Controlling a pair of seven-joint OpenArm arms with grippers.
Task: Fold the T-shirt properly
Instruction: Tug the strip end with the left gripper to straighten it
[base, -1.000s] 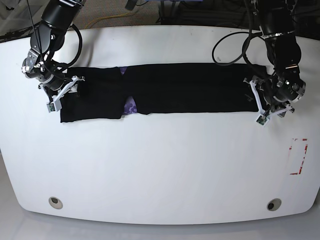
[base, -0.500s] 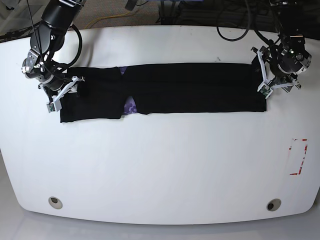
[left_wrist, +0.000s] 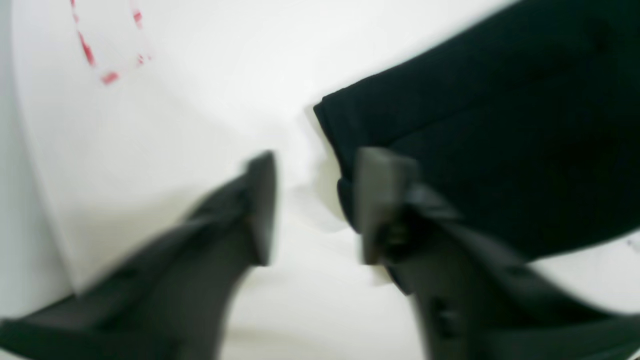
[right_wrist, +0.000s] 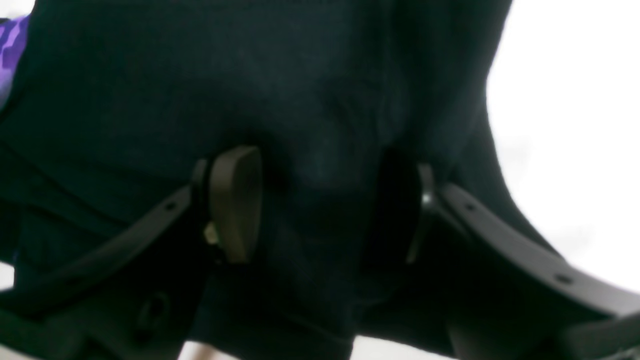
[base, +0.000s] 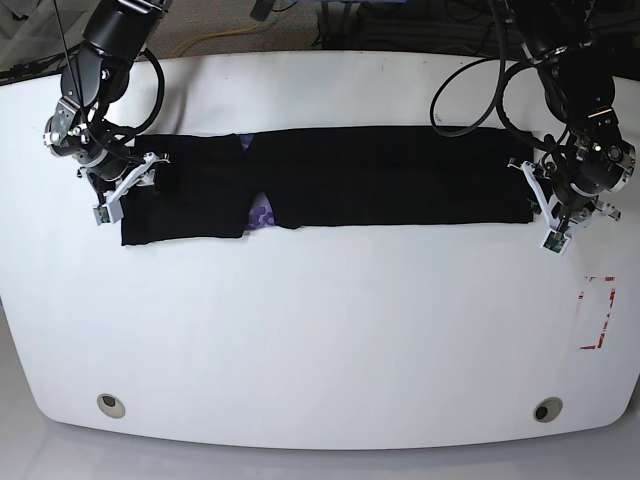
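The purple-patched black soft-fabric T-shirt (base: 330, 180) lies as a long band across the white counter (base: 320, 340). My right gripper (right_wrist: 320, 205) straddles its sleeve end, jaws parted, ungrasped. My left gripper (left_wrist: 312, 205), jaws apart, rises near its hem corner.

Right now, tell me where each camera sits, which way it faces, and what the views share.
Base: mounted high, looking down on the white table, the T-shirt and both arms.
Left wrist: on the left arm, facing down past its end effector at the shirt's corner; jaws apart, one over the cloth.
Right wrist: on the right arm, close over the black fabric, its end effector straddling a ridge.
Shared: all three show the T-shirt.
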